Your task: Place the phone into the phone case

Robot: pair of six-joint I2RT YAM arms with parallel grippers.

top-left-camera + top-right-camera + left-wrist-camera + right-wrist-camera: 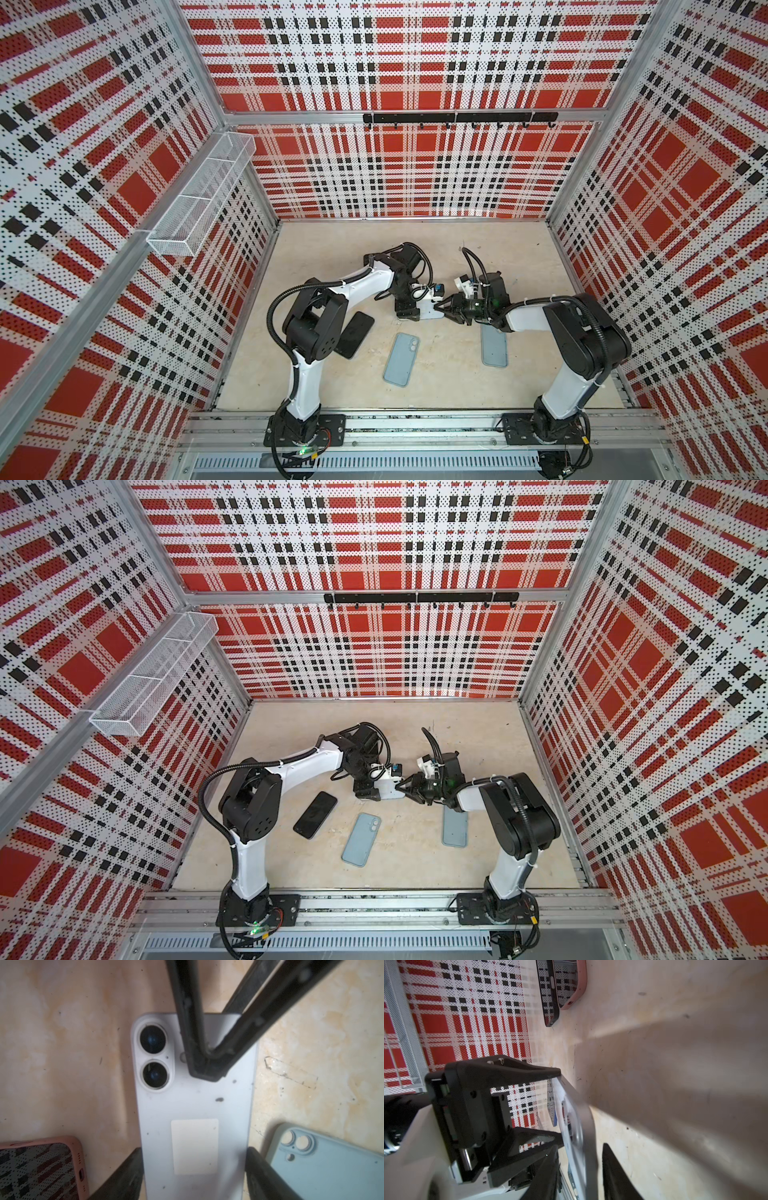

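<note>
A white phone (429, 311) (388, 790) is held off the table, its back with two lenses (193, 1105) facing the left wrist camera. My left gripper (419, 309) (194, 1159) is shut on its two long sides. My right gripper (441, 306) (575, 1163) straddles the phone's lens end (581, 1142) across its thickness, jaws narrow, with a thin gap beside one finger (614, 1172). A light blue phone case (402, 359) (361, 839) (328, 1167) with lens cut-outs lies on the table in front of both grippers.
A second light blue case (494, 347) (455, 827) lies under the right forearm. A dark-screened phone in a pink case (316, 814) (41, 1169) (574, 985) lies by the left arm. A wire basket (199, 191) hangs on the left wall, a hook rail (459, 117) on the back wall.
</note>
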